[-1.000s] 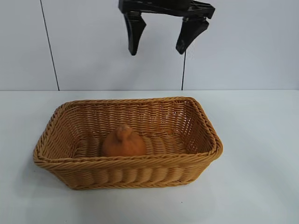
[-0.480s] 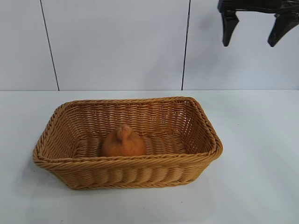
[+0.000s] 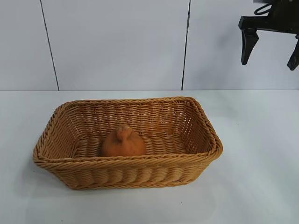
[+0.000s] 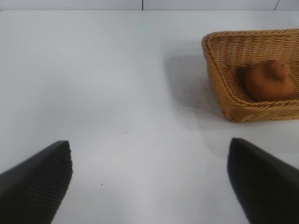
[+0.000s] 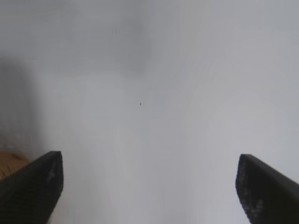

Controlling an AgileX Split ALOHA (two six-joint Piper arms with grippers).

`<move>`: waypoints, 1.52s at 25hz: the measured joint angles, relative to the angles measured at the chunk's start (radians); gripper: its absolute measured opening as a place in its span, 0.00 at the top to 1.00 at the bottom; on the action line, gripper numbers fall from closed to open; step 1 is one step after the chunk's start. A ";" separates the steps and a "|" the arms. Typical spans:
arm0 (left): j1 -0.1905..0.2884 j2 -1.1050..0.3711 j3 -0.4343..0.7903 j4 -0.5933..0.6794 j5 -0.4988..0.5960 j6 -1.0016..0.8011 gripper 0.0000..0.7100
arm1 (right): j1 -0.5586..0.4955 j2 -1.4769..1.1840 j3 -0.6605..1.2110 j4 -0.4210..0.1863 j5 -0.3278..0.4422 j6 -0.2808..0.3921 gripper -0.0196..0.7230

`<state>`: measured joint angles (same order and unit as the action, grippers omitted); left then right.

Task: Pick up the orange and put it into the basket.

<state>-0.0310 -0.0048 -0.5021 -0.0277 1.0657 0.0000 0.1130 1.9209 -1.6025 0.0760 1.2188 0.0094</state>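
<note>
- The orange sits upright on the floor of the basket, near the front wall; placement reads as complete.
- The right gripper hangs high above the table, beyond the basket's right end, fingers spread wide and empty.
- The left gripper is parked high over bare table, well apart from the basket, also wide open and holding nothing.
- Retreat step: keep the right arm high and clear of the rim so the basket stays put.
</note>
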 joint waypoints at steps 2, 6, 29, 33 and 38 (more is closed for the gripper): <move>0.000 0.000 0.000 0.000 0.000 0.000 0.09 | 0.031 -0.059 0.069 -0.001 0.000 0.000 0.04; 0.000 0.000 0.000 0.000 0.000 -0.005 0.09 | 0.093 -0.185 0.212 -0.002 0.000 0.001 0.04; 0.000 0.000 0.000 0.000 0.000 0.000 0.09 | 0.129 -1.164 1.098 -0.021 -0.173 -0.056 0.04; 0.000 0.000 0.000 0.000 0.000 -0.005 0.09 | 0.129 -1.330 1.106 -0.021 -0.191 -0.056 0.04; 0.000 0.000 0.000 0.000 0.000 0.000 0.09 | 0.129 -1.489 1.106 -0.017 -0.194 -0.050 0.04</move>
<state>-0.0310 -0.0048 -0.5021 -0.0277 1.0657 0.0000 0.2423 0.4316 -0.4969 0.0590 1.0243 -0.0408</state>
